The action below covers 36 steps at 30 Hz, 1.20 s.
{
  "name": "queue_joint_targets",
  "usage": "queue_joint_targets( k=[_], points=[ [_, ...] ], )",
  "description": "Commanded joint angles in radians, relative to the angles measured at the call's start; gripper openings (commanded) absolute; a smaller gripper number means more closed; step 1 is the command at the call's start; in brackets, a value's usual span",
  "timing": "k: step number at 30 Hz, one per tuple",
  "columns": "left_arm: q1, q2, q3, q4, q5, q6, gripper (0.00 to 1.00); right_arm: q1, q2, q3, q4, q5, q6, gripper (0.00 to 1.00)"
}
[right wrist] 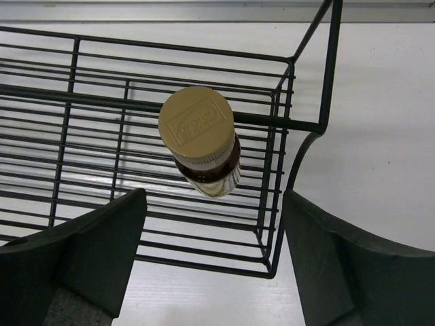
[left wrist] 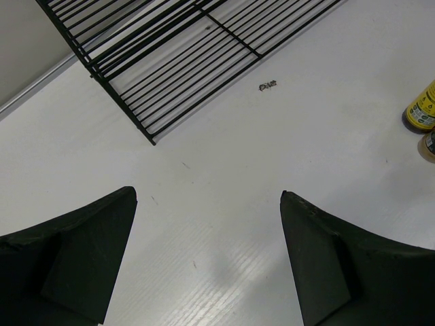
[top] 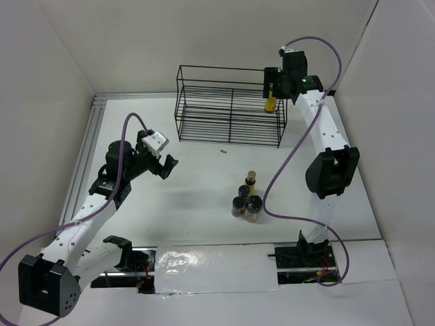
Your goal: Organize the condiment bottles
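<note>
One slim tan-capped bottle [right wrist: 198,136] stands upright in the wire rack [right wrist: 68,95], at its right end. The jaws of the right arm [top: 325,132] are apart either side of it, not touching.

Four bottles are clustered mid-desk [top: 190,197]: a second slim yellow one [top: 251,179] and three dark-lidded jars [top: 253,209].

The jaws of the left arm [top: 102,204] are apart, holding nothing.

Judged: one placed, four to go.

Racked bottle [right wrist: 200,136]; four-bottle cluster [top: 246,202]

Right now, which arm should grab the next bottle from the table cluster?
Left, probably. The left gripper is open, empty and well above the table, with the cluster at its view's right edge. The right gripper is open too, but up at the rack over a placed bottle.
</note>
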Motion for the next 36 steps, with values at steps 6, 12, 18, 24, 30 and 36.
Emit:
queue_joint_targets(
  k=[6,12,18,24,30,36],
  points=[
    [0.004,-0.023,-0.003,0.018,-0.001,0.019,0.99,0.013,-0.3,-0.196,0.109,0.038,-0.031,0.95],
    [0.004,-0.02,-0.007,0.031,-0.007,0.008,0.99,0.037,-0.551,-0.457,0.054,-0.053,-0.048,0.2],
    [0.001,-0.015,-0.004,0.02,0.005,0.005,0.99,0.155,-0.706,-0.741,-0.009,-0.165,0.021,0.73],
    [0.001,-0.017,0.006,-0.001,0.03,-0.009,0.99,0.298,-0.769,-0.896,0.011,-0.118,0.122,0.92],
    [0.0,-0.027,0.004,-0.018,0.033,-0.015,0.99,0.425,-0.77,-0.957,0.025,-0.021,0.208,0.8],
    [0.0,-0.041,0.003,-0.034,0.025,-0.014,0.99,0.5,-0.738,-0.991,0.029,0.082,0.268,0.7]
  ],
)
